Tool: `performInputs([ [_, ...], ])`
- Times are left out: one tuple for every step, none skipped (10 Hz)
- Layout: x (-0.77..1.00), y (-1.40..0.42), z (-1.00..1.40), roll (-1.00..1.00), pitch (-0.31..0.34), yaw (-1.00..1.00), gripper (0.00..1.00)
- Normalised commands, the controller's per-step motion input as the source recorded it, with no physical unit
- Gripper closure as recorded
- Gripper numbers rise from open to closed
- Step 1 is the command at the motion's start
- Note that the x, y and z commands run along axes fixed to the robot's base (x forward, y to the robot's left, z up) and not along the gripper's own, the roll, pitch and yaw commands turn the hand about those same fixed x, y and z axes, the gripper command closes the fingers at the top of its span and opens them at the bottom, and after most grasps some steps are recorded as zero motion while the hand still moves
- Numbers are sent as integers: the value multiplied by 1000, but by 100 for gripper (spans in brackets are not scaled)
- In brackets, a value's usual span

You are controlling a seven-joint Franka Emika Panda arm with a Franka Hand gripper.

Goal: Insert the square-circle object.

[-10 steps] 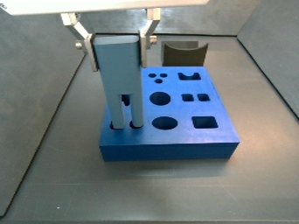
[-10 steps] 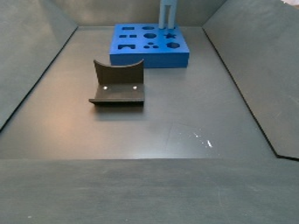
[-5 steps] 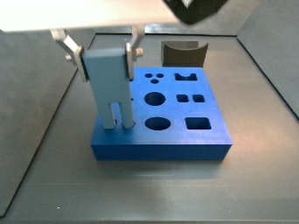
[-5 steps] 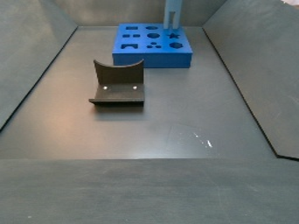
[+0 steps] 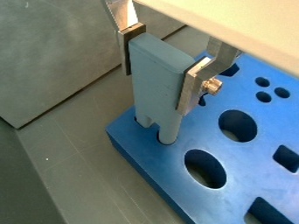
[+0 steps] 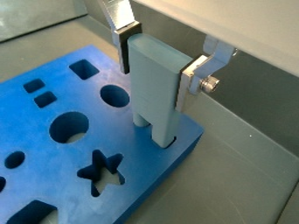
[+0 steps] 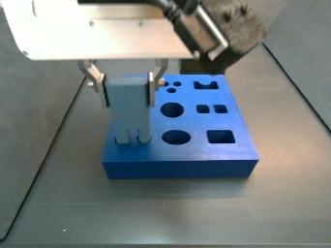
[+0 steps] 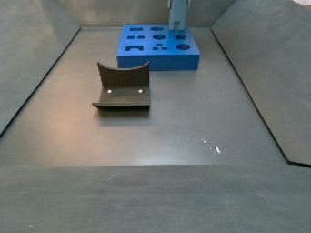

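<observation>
My gripper (image 5: 162,63) is clamped on the slab (image 5: 159,80) near its top, one finger (image 5: 197,83) on each narrow edge. The slab stands upright, long axis vertical, legs already entering holes at the board's (image 7: 195,136) corner; the way left is straight down.

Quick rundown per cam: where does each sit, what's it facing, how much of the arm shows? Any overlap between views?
Wrist view: on the wrist, close above the gripper, looking down its silver fingers at the square-circle object standing in the blue board.
Wrist view: same mount, opposite side; gripper, slab, board.
Side view: raised, near the board; gripper and arm body fill the top.
Side view: far across the floor; dark brown block in front, board behind; no gripper visible.
Shared: slab and board in all four.
</observation>
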Motion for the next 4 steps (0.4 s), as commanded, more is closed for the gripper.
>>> performInputs([
  [6,0,-511,149,0,0,100],
  [0,0,-451,73,0,0,100],
  [11,0,-20,-17,0,0,100],
  [0,0,0,0,0,0,100],
])
